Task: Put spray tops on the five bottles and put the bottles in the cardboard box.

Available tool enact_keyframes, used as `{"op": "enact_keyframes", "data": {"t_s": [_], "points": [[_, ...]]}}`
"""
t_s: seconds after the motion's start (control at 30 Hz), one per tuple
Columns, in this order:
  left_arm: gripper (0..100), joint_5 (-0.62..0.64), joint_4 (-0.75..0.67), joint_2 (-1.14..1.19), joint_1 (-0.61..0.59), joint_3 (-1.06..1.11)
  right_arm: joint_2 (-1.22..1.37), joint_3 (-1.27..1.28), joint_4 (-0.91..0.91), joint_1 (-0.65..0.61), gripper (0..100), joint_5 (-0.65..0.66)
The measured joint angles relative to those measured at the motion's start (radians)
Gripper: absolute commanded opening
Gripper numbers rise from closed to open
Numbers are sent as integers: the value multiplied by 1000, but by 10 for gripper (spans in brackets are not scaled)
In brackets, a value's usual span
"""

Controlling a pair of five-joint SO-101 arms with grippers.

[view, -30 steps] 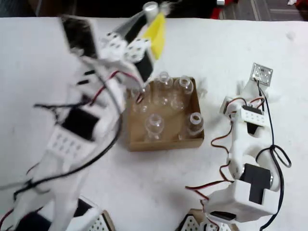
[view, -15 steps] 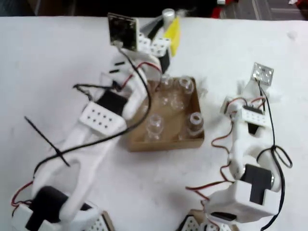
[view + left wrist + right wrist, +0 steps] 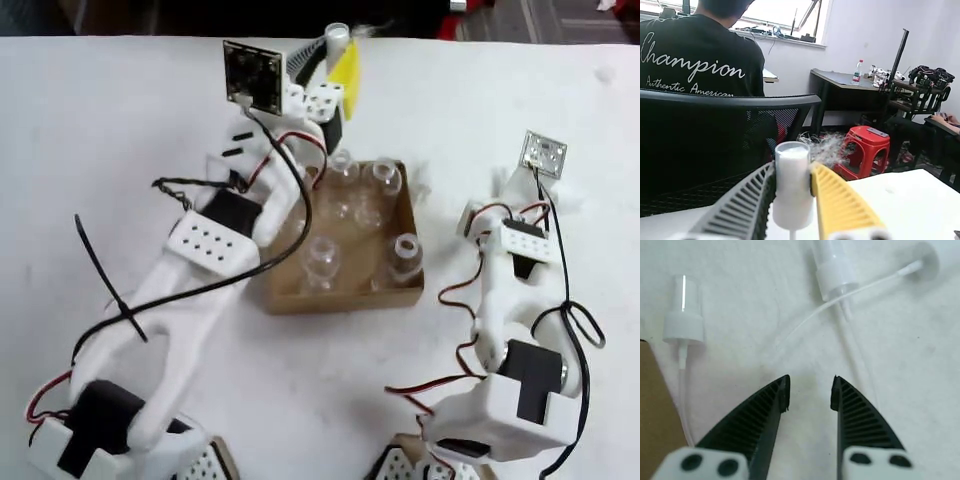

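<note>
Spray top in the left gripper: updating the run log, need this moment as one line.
left gripper: shut on spray top, high beyond cardboard box | right gripper: open, over table by loose spray tops | bottles: in box, uncapped

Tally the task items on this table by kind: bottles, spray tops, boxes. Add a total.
Clear bottles in view: 5
Spray tops: 4, one in the left gripper, three on the table ahead of the right gripper
Cardboard box: 1
Total: 10
</note>
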Motion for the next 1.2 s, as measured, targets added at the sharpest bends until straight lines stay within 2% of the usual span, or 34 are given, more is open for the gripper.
{"op": "enact_keyframes", "data": {"t_s": [0.4, 0.57, 0.87, 1.07, 1.2], "points": [[21, 0, 2, -12, 0, 0, 0, 0, 0, 0, 118, 0], [21, 0, 74, -72, 2, -2, 0, 0, 0, 0, 118, 0], [21, 0, 75, -97, 3, -2, 0, 0, 0, 0, 118, 0], [21, 109, 75, -78, 3, -2, 0, 0, 0, 0, 118, 0], [21, 91, 75, -72, 3, -2, 0, 0, 0, 0, 118, 0]]}}
